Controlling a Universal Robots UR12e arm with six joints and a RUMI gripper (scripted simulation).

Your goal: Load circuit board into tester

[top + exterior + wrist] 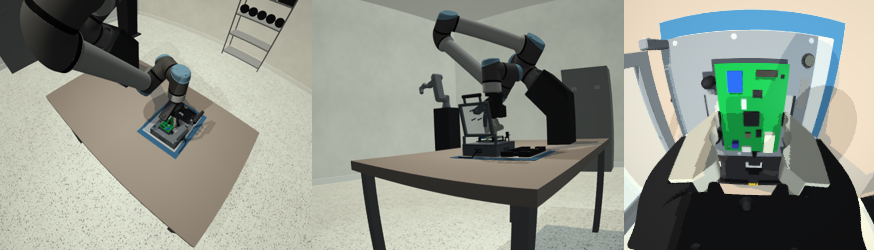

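Note:
My gripper (751, 112) is shut on the green circuit board (751, 107) and grips its two long edges. The board is level, component side up, and low over the nest of the grey tester (170, 135). I cannot tell whether it touches the nest. Its white connector (769, 142) is at the end nearest my palm. A round dark post (808, 60) stands alone at the tester's far right corner. The clear lid (474, 118) stands open and upright beside the gripper (494, 125). The black tray (523, 151) lies next to the tester (488, 148).
The tester and the tray (188, 113) sit on a blue mat (171, 131) in the middle of the brown table. The lid's black handle (198, 117) sticks out to the right. A shelf unit (256, 31) stands far off.

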